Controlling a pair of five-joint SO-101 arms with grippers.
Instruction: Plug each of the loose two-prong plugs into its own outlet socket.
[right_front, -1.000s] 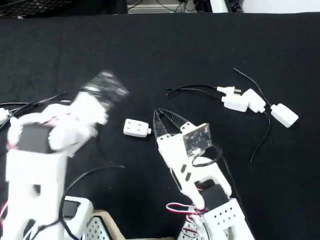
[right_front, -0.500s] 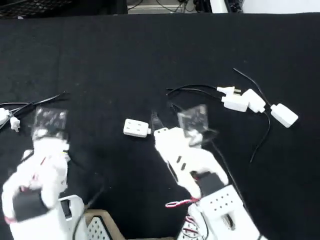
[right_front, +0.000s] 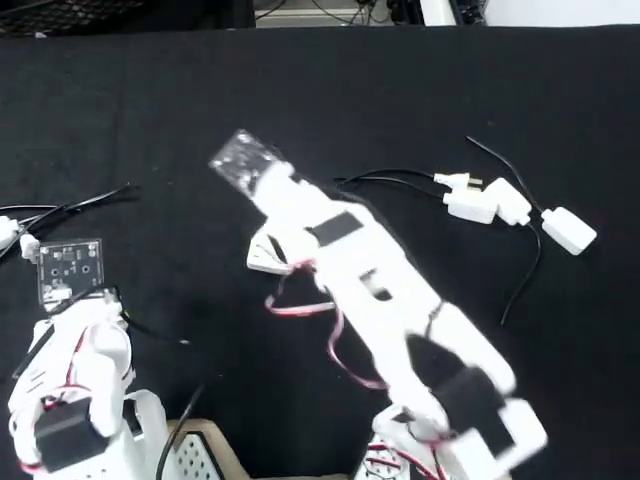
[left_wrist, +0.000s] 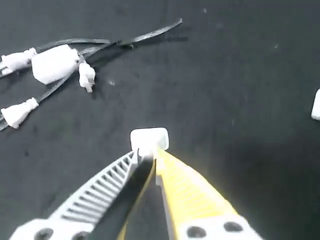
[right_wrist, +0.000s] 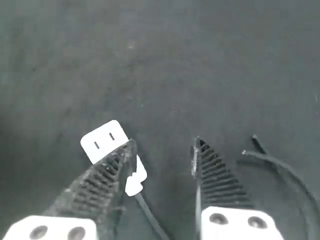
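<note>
My left gripper (left_wrist: 148, 156) is shut, with a small white block (left_wrist: 149, 139) pinched at its tips. Beyond it lie a white socket block (left_wrist: 55, 63) and several loose white plugs (left_wrist: 86, 76) on black cables. My right gripper (right_wrist: 163, 145) is open and low over the table. A white two-slot socket (right_wrist: 104, 141) lies just past one fingertip, and its cable end lies between the jaws beside that finger. In the high view the right arm (right_front: 340, 250) stretches over the same socket (right_front: 264, 257). The left arm (right_front: 70, 330) is at the near left.
At the right lies a cluster: a pronged plug (right_front: 455, 181), white blocks (right_front: 470, 206) (right_front: 568, 230) and thin black cables (right_front: 385, 178). More plugs (right_front: 28, 245) sit at the left edge. The black cloth (right_front: 320, 90) at the back is bare.
The left arm pulled back toward the near left of the table. The right arm swung forward and leftward, and now lies over the middle socket.
</note>
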